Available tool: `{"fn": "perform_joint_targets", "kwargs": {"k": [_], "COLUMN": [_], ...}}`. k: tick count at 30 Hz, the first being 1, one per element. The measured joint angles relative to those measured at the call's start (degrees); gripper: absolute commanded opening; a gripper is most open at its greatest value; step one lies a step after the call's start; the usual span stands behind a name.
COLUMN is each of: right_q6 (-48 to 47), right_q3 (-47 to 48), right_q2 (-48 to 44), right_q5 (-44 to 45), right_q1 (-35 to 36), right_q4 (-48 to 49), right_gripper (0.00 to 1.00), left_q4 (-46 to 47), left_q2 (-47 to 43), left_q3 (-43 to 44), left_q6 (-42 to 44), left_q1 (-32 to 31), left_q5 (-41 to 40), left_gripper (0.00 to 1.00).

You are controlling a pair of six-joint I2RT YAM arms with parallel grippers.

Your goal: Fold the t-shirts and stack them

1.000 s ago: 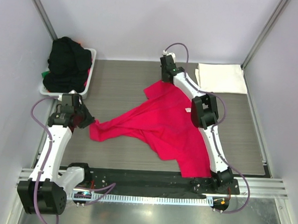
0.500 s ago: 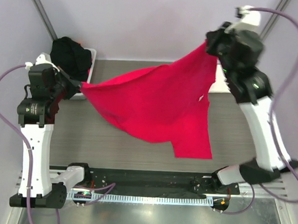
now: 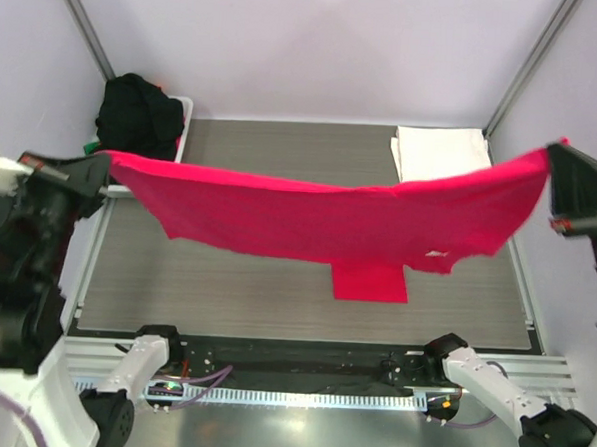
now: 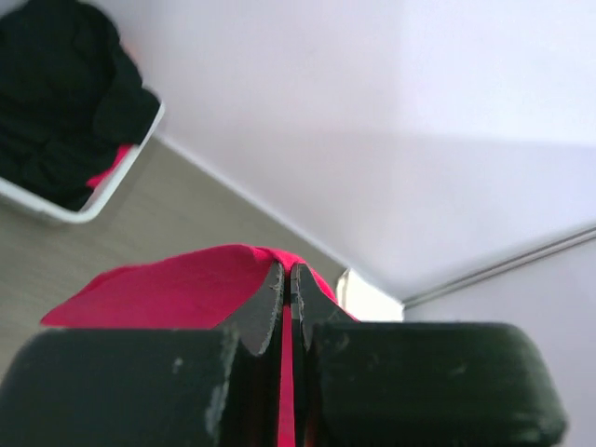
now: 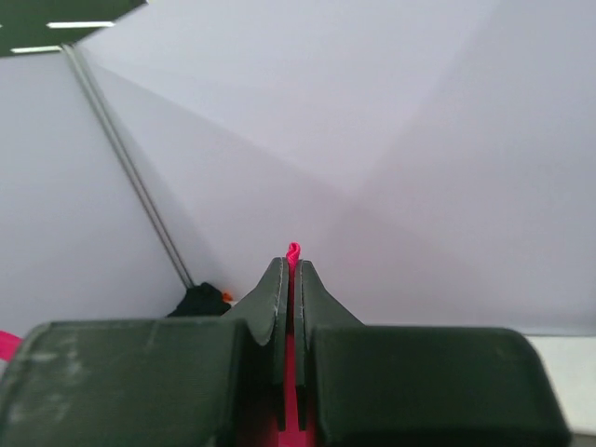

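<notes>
The bright pinkish-red soft cloth t-shirt (image 3: 319,223) hangs stretched across the middle of the frame, above the grey worktop (image 3: 225,290). The left claw (image 3: 104,163) and the right claw (image 3: 554,155) each pinch one end. It seems best to lower both evenly, so that it lands flat.

Stretched t-shirt (image 3: 319,220) spans left-right above table (image 3: 235,285); basket (image 3: 182,127) back left; folded t-shirt (image 3: 437,151) back right.
</notes>
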Motion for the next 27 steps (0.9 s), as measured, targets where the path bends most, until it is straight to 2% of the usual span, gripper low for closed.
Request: {"fn": "perform_joint_targets", "kwargs": {"k": [3,8,15,19,22,27], "right_q6": [-0.31,-1.14,-3.91,-6.67,-9.09,-12.70], "right_q3": [1.42,7.41,13.22,12.00,7.61,-2.86], "right_q2": [-4.52,-6.78,-4.50,1.84,9.42,24.22], "right_q5": [-1.90,-4.61,-6.10,-2.86,0.72,5.03], "right_q1": [0.00,0.00,0.00,0.00,0.00,-0.79], "right_q4": [-0.92,-2.23,-0.96,2.36,6.69,14.12], "right_gripper": [0.01,0.01,0.01,0.01,0.01,0.01], "left_q4": [0.72,5.03,7.82,7.61,7.61,11.54], "left_q2": [-4.04,-9.66,-8.13,-1.86,4.83,13.49], "left_q3": [2.40,6.05,7.50,6.88,3.72,-11.43], "left_q6": [-0.81,-1.60,-1.86,-2.58,-3.21,-3.15], "left_q1": [0.00,0.00,0.00,0.00,0.00,0.11], "left_q5": [-1.66,-2.95,-3.23,-3.69,-4.26,-5.42], "left_gripper": [0.00,0.00,0.00,0.00,0.00,0.00]}}
